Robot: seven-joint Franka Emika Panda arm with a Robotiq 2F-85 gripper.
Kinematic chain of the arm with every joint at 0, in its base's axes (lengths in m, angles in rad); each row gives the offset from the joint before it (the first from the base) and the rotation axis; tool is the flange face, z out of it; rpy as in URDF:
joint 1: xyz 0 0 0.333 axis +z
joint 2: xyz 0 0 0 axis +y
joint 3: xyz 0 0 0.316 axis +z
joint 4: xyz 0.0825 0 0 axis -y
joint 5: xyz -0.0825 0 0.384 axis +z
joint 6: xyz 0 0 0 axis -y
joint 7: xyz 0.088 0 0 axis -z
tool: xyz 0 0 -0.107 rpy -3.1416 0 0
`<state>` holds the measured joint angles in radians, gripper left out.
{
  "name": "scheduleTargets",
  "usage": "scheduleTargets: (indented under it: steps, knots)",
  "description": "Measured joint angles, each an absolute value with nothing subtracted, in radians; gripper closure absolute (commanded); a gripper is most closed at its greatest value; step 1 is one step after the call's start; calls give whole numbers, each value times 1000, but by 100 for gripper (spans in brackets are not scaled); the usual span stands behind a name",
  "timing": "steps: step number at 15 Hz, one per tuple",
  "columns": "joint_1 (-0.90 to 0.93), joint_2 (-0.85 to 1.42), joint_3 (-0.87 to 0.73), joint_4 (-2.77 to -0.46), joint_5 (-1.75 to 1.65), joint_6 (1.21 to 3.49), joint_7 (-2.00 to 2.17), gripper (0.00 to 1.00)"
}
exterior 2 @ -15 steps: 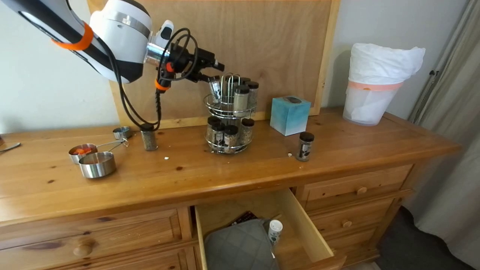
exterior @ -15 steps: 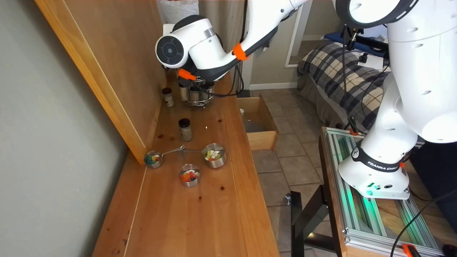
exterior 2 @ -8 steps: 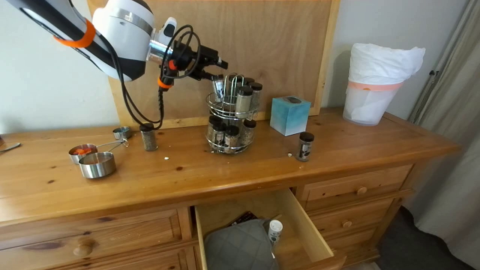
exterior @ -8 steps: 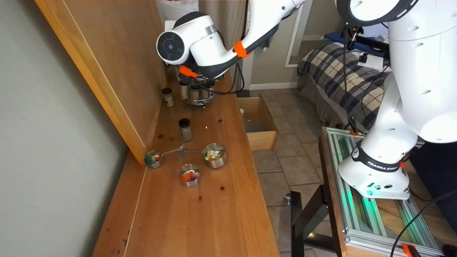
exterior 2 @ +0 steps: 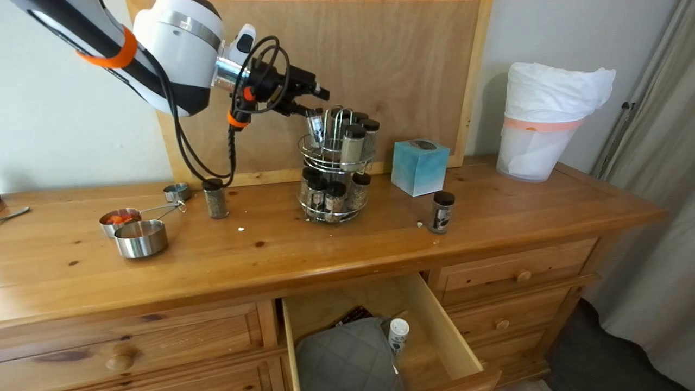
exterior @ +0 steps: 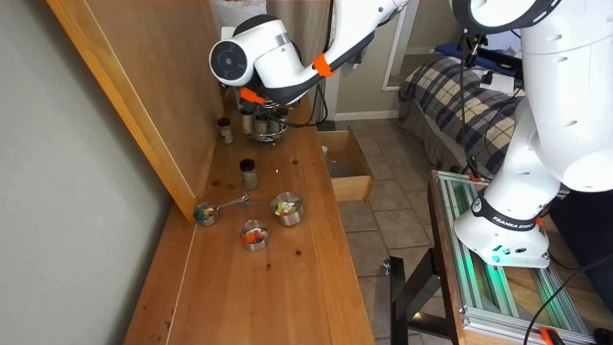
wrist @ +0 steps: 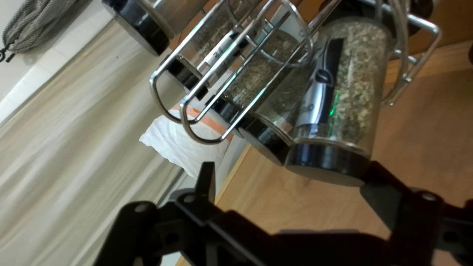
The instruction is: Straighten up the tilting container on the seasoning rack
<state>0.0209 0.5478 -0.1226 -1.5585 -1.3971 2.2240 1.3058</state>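
The fingers (wrist: 205,183) are apart, one right beside the lid (wrist: 327,161) of the tilted jar (wrist: 343,92); the robot base (exterior: 498,239) reads "FRANKA".

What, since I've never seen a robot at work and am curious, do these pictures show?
The white machine is a robot arm, ending in a black two-fingered gripper. Two pictures come from cameras standing outside it; the third is from its wrist camera, showing the fingers close up. On the wooden dresser stand a two-tier wire spice rack, loose spice jars, metal measuring cups and a tissue box. Nothing is held: the fingers are spread open, one of them close to the black lid of a tilted spice jar on the rack, perhaps touching it. The task is to straighten that jar.
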Motion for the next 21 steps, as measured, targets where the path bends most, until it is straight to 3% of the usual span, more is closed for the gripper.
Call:
scheduleTargets:
  steps: [21]
  knots:
    - [21, 526, -67, -1548, -1267, 2057, 1226, 0]
